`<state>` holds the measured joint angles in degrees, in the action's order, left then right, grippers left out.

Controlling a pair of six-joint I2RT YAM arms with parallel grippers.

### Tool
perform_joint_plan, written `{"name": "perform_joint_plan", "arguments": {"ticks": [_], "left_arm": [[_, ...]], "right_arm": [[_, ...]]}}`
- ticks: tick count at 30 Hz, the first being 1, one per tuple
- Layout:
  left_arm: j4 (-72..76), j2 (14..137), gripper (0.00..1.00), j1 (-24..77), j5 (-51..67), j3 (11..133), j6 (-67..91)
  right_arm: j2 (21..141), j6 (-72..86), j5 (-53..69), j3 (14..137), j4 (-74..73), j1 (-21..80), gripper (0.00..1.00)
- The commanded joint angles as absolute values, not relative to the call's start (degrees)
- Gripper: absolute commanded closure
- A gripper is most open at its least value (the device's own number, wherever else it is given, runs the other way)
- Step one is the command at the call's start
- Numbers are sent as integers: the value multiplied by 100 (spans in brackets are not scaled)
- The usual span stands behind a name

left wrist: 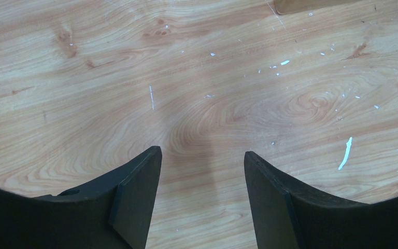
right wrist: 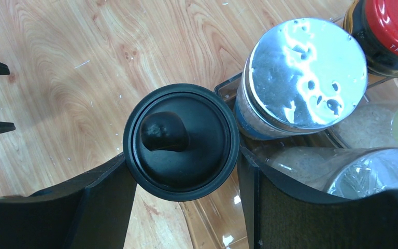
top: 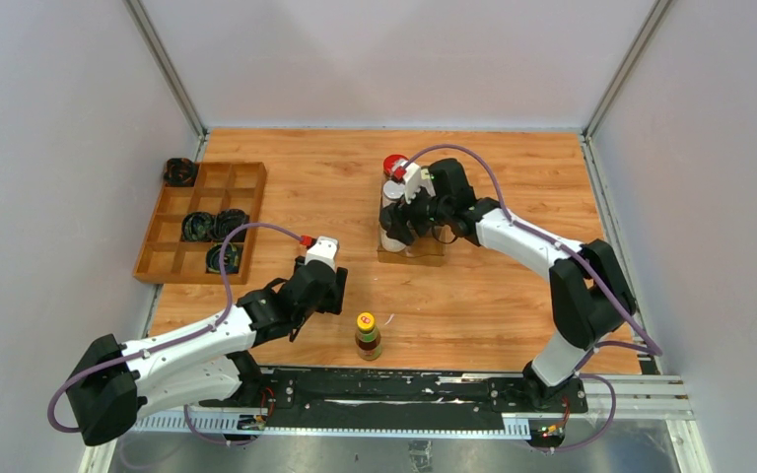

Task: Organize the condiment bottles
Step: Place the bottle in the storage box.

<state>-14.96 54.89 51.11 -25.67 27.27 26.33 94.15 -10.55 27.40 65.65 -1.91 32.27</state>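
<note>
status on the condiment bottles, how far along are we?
Done: the silver-lidded jar and red-lidded jar stand grouped at the organizer. In hand: the right gripper looks closed on the black-capped jar beside them. Remaining: the yellow-capped sauce bottle stands alone near the front edge; the left gripper hangs open and empty over the table.

The right pincer (right wrist: 182, 155) has its two dark fingers (right wrist: 109, 202) pressed against opposite sides of the black-capped jar (right wrist: 181, 142), whose round lid bears a raised knob. Just beside it, up and to the right, stands the silver-lidded jar (right wrist: 306, 72) in a clear plastic holder (right wrist: 226, 87). The red-lidded dark jar (right wrist: 394, 31) sits in the top right corner. Wood-grain worktop (right wrist: 83, 62) fills the left.
</note>
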Motion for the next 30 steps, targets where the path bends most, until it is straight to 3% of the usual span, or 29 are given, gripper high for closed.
{"name": "perform_joint_plan", "arguments": {"ticks": [1, 27, 30], "left_arm": [[-1398, 5482, 35, 5088, -2562, 2653, 2593], [-1382, 5514, 35, 5094, -2539, 2680, 2549], [-1406, 5507, 35, 5089, -2540, 2689, 2549]], "right_arm": [[9537, -1050, 2794, 6620, 162, 3312, 45], [9666, -924, 2628, 6187, 386, 3313, 45], [9608, -901, 2604, 6117, 400, 3311, 41]]}}
